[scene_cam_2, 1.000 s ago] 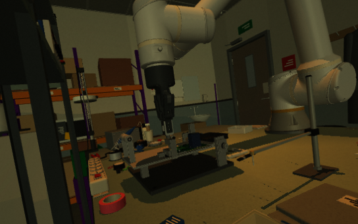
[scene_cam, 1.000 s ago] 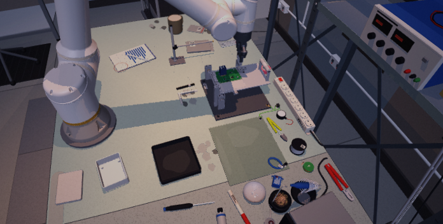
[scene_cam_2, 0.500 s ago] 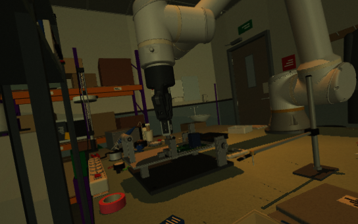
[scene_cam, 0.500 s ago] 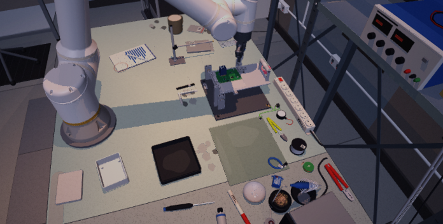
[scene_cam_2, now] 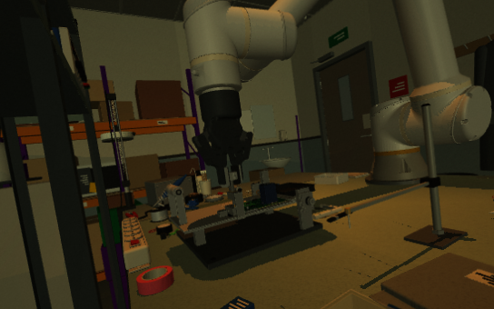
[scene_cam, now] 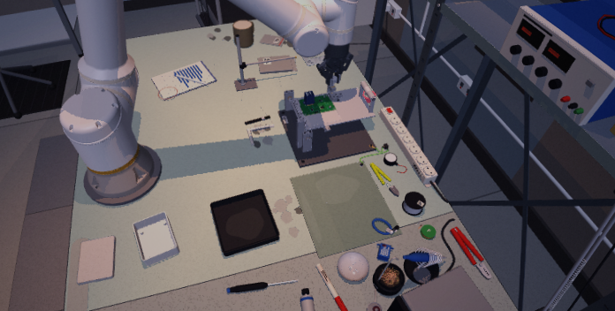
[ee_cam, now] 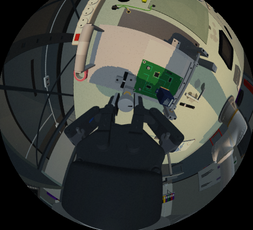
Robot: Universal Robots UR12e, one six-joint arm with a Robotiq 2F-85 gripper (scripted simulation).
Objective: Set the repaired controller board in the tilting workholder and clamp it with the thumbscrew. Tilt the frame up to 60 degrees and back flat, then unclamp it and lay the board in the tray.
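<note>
My gripper [ee_cam: 126, 102] points straight down over the far edge of the tilting workholder [scene_cam: 329, 112], its two fingers closed on the round knob of the thumbscrew [ee_cam: 125, 104]. The green controller board [ee_cam: 157, 79] lies flat in the workholder's frame beside the clamp block, with a blue component [ee_cam: 164, 96] at one corner. The frame [scene_cam_2: 245, 211] sits level on its dark base plate. The black tray [scene_cam: 244, 221] lies on the near side of the bench, with nothing in it.
A white open box [scene_cam: 155, 238] sits near the robot base [scene_cam: 110, 141]. A power strip [scene_cam: 408, 143] runs along the bench's right edge beside the workholder, and a stand with a horizontal rod [scene_cam: 242, 68] rises behind it. A green mat [scene_cam: 342, 205] and small tools lie nearer.
</note>
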